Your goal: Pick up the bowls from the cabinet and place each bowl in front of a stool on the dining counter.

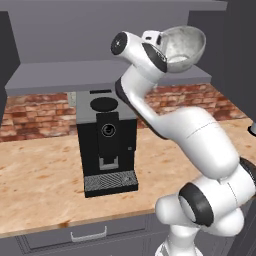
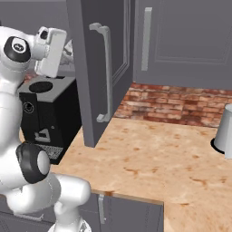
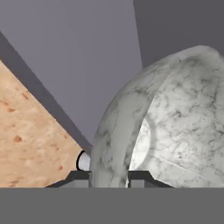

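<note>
A deep grey-white marbled bowl (image 1: pixel 186 44) hangs tilted in the air, just in front of the grey cabinet's shelf (image 1: pixel 60 77). My gripper (image 1: pixel 168 52) is shut on its rim. In the hand view the bowl (image 3: pixel 175 127) looms close, and the gripper (image 3: pixel 109 177) straddles its wall with one finger inside and one outside. From the right, a sliver of the bowl (image 2: pixel 68 49) shows behind the hand, next to the open cabinet door (image 2: pixel 90 104) with its long silver handle (image 2: pixel 106 72). The dining counter and the stools are out of view.
A black coffee machine (image 1: pixel 106 145) stands on the stone-topped counter (image 1: pixel 35 185) below the shelf, under the arm. A brick backsplash (image 2: pixel 172 102) runs behind. A pale grey container (image 2: pixel 224 131) sits at the counter's far right. Grey drawers (image 1: pixel 87 235) lie below.
</note>
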Motion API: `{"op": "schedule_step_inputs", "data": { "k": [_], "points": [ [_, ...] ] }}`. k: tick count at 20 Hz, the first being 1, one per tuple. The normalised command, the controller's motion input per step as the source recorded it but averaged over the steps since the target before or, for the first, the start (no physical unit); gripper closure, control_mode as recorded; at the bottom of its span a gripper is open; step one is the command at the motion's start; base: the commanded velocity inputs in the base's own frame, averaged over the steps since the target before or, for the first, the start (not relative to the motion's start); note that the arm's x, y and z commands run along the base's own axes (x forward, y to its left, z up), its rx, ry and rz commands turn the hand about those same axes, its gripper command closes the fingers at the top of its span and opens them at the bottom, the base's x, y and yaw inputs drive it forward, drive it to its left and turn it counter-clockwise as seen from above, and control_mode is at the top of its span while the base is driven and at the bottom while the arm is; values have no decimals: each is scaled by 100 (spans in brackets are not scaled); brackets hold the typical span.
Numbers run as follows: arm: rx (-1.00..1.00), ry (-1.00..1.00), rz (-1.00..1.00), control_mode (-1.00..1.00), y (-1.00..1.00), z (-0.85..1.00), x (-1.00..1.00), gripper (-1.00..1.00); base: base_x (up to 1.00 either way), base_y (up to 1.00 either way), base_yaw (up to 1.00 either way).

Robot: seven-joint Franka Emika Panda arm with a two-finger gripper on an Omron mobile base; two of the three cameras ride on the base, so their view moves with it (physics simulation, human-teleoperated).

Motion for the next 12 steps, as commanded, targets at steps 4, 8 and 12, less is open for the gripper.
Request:
{"op": "schedule_step_inputs", "data": {
  "k": [4, 8, 12],
  "points": [
    [0, -1, 0, -100, 29, 0, -100, 100, 0, 0, 0],
    [0, 1, 0, -100, 42, 0, -100, 100, 0, 0, 0],
    [2, 8, 0, -100, 43, -2, -89, 100, 0, 0, 0]
  ]
}}
